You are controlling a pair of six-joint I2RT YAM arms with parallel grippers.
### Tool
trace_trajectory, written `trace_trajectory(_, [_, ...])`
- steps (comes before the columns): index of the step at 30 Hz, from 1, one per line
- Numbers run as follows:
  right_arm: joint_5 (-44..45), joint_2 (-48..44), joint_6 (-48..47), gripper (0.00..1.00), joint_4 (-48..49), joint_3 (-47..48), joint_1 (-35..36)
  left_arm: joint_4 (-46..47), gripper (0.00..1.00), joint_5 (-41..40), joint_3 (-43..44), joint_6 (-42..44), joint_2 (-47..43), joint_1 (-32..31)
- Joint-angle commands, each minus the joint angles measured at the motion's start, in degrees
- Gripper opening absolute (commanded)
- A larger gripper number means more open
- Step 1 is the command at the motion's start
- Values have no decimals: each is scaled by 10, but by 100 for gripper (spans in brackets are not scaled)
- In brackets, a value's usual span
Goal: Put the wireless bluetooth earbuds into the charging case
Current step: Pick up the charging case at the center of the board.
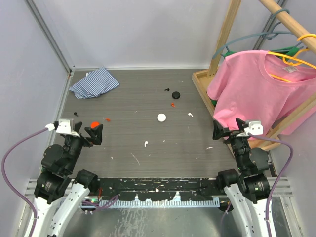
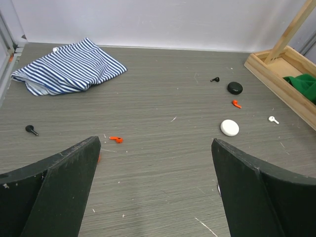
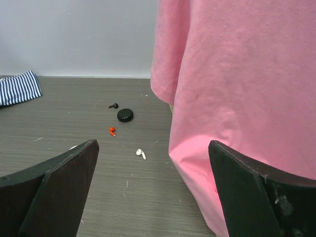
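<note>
From above, a white earbud point(image 1: 145, 144) lies between the white case point(image 1: 161, 117) and the front edge of the table point(image 1: 138, 94). In the left wrist view the left gripper point(image 2: 155, 192) is released and empty, with a red earbud point(image 2: 115, 139) ahead of it. In the right wrist view the right gripper point(image 3: 153, 192) is released too, and a black earbud point(image 3: 113, 105) lies near the black case point(image 3: 125, 115).
</note>
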Motion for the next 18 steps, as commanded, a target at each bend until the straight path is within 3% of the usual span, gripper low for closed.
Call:
trace_trajectory(1, [-8,10,5,100,34,7,-3,11,98,-8,5,-2,8,-3])
trace_trajectory(10, [-13,39,23,99,20,21,-4,12,98,10,6,-8,17,-3])
trace_trajectory(18, [-56,128,76,99,-14,61,-4,-5,98,45,22,-35,42,-3])
